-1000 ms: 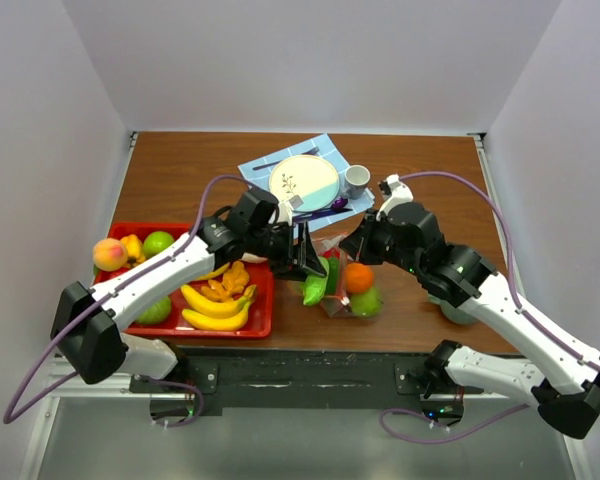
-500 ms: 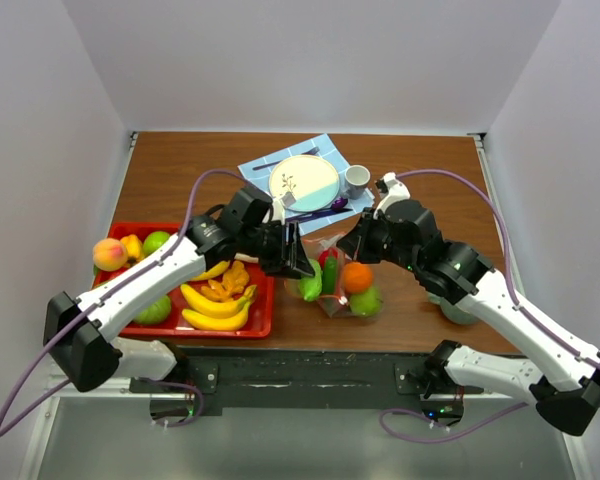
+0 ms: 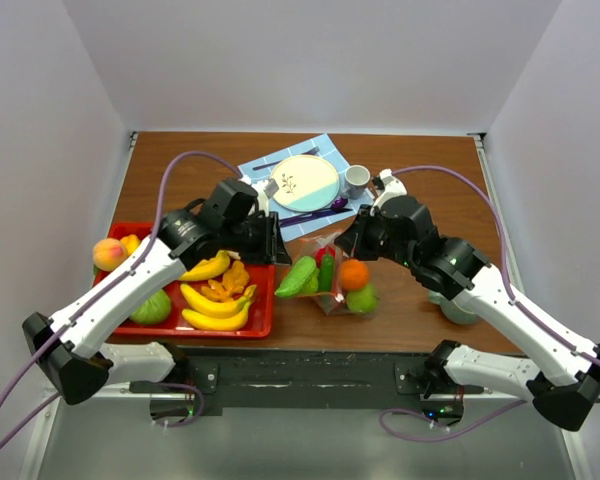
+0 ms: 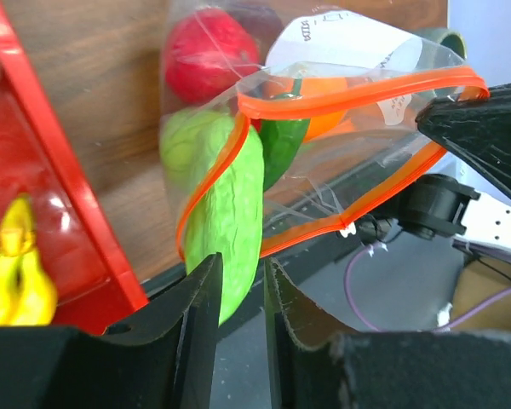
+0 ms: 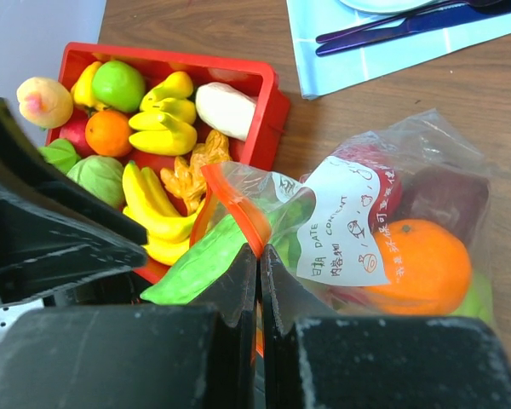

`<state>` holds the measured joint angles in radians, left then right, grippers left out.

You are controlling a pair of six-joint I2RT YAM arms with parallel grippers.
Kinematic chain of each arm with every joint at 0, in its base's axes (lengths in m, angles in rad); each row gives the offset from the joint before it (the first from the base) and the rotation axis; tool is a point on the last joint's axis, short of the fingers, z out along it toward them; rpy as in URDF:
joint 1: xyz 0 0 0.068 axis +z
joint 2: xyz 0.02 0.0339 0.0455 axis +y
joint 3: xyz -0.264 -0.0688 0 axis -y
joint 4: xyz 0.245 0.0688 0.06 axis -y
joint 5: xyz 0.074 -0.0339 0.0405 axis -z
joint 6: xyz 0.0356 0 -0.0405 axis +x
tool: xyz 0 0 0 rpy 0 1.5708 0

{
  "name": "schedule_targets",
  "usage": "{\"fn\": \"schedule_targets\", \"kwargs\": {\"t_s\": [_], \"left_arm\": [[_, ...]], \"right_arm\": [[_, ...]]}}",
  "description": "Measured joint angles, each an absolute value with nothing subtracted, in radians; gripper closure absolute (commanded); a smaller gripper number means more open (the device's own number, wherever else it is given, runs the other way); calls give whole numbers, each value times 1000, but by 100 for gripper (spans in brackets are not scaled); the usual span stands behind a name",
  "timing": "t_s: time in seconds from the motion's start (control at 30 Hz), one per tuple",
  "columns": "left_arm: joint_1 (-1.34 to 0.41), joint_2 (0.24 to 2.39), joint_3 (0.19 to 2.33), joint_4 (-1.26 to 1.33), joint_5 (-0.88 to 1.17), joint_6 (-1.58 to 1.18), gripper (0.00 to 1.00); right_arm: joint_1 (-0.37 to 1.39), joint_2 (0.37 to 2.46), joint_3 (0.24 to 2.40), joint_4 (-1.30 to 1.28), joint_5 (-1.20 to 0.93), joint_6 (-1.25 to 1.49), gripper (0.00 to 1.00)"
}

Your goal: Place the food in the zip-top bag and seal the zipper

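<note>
right jaws pinch the zipper (image 5: pixel 238 209); left jaws narrowly apart, empty (cucumber (image 4: pixel 236 223) pokes from bag (image 5: pixel 443 145)).

Clear zip-top bag (image 5: pixel 426 145), orange-red zipper (image 4: pixel 358 94) — red tray (image 5: pixel 187 61), pale-blue napkin (image 5: pixel 383 55).

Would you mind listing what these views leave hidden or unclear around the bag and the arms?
Left wrist view: the lower end of the long green pod sits behind the left jaws; contact unclear.
Right wrist view: the dark purple item inside the clear crinkly zip-top bag is blurred by creased plastic.
Top view: the right arm covers the right jaws' grip and most of a grey-green round object.
</note>
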<state>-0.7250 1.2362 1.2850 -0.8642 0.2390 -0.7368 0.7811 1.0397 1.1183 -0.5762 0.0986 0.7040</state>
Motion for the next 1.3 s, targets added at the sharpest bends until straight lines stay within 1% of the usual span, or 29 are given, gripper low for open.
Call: {"fn": "schedule_targets", "kwargs": {"t_s": [0.23, 0.4, 0.57, 0.83, 1.3], "left_arm": [[-725, 1205, 1242, -883, 155, -713, 70], [-725, 1181, 1123, -863, 133, -714, 71], [-725, 1175, 1055, -800, 142, -714, 70], [-743, 1155, 1022, -684, 180, -722, 68], [-782, 1119, 983, -629, 213, -752, 68]], "right_arm": [[781, 1047, 1126, -577, 98, 703, 100], [781, 1047, 1130, -577, 98, 702, 100], [781, 1047, 1130, -577, 98, 702, 100], [781, 1047, 1130, -577, 106, 702, 100], [781, 1047, 1130, -577, 110, 703, 100]]}}
